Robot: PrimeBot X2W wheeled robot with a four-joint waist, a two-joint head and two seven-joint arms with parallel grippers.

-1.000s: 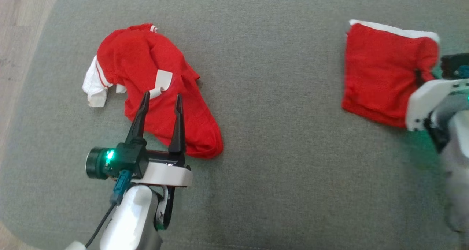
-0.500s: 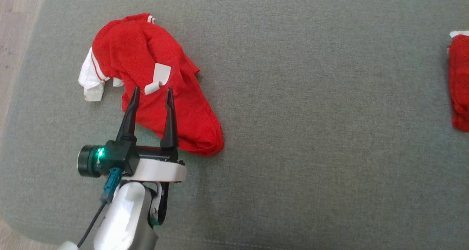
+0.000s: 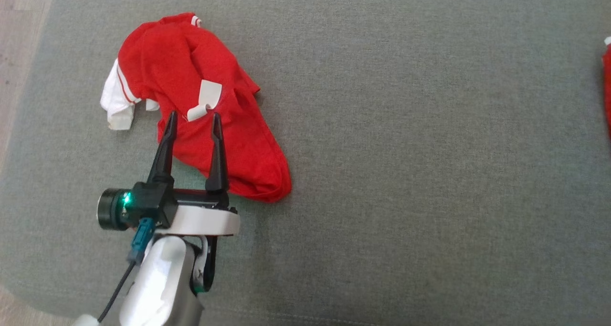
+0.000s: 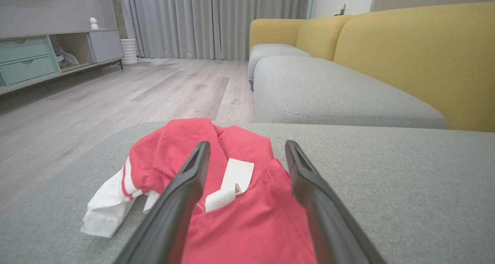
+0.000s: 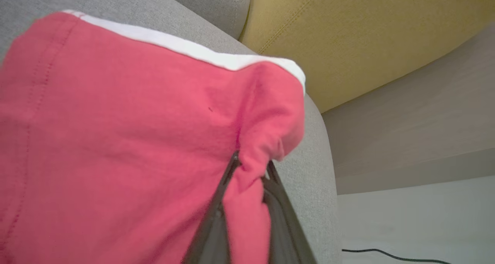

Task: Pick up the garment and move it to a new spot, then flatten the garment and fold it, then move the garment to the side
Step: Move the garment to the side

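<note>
1. So, left gripper (image 3: 194, 114) (image 4: 247, 144): jaws wide open, nothing btwn them. Its fingers point over the near half of the crumpled red garment (image 3: 191, 68) (image 4: 174, 148); can't tell if the tips touch the cloth.
2. Crumpled red garment lies bunched on the grey cushion (image 3: 405, 173) (image 4: 406, 179), toward its left end, near the wood floor (image 3: 19, 39) (image 4: 116, 94).
3. White label (image 3: 206, 97) (image 4: 236, 175) sits on top of the red cloth, lower end curled, just ahead of the gap btwn the left fingers.
4. White striped cuff (image 3: 114, 106) (image 4: 106, 206) sticks out at the garment's left side, flat on the cushion.
5. Right gripper (image 5: 251, 160): jaws closed, pinching a bunched corner of the folded red garment (image 5: 116, 140).
6. Folded red garment: white band (image 5: 185, 47) along its far edge, lying on the grey cushion near a rounded corner. In head view it's just a red sliver (image 3: 607, 92) at the far right, well apart from the crumpled one.
7. Bkgd, left wrist view: yellow sofa back (image 4: 417, 55) (image 5: 348, 32), grey curtains (image 4: 216, 20), low cabinet (image 4: 27, 59) w/ drawers.
8. Bkgd, right wrist view: thin dark cable (image 5: 386, 254) on a pale floor.
</note>
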